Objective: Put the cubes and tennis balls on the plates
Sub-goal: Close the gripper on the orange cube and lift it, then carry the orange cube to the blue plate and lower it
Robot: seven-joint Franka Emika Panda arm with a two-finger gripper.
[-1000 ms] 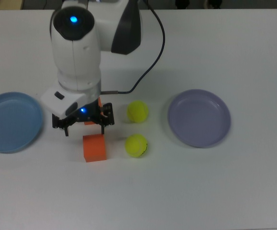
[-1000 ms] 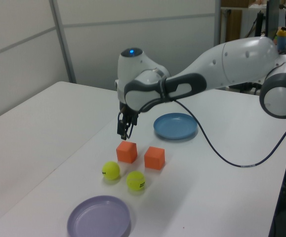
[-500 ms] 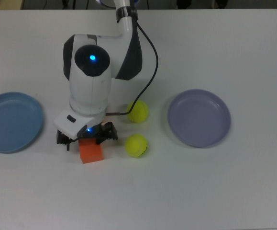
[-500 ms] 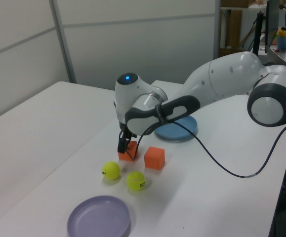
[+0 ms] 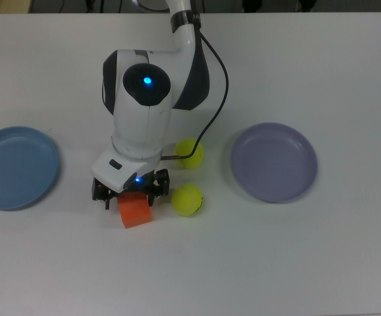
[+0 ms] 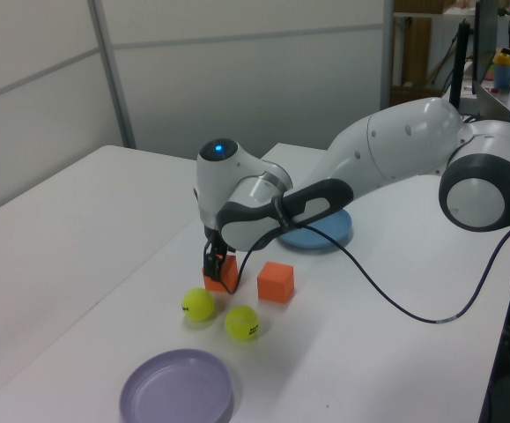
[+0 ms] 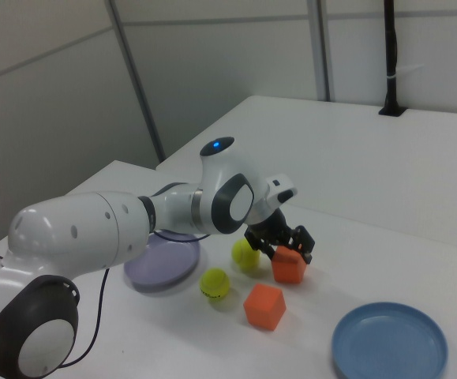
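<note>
**Top view: gripper down on the first cube, both plates bare**

The gripper [image 5: 132,195] sits low over one orange cube [image 5: 136,212] at the lower centre of the frame, set down around the cube's upper part. That fits the start of a pick. It has not closed on the cube yet. The second cube [image 6: 275,282] is hidden under the arm here. In the left view it stands apart, just right of the first.

Two tennis balls [image 5: 187,199] lie right of the gripper, the nearer one just beside the cube, which leaves little room on that side. The blue plate [image 5: 16,168] at the far left and the lavender plate [image 5: 274,162] at the right hold nothing yet, so I judge the task barely begun.

All of it rests on a plain white table [image 5: 276,263]. The side views show pale panelled walls [image 6: 43,106] behind.
</note>
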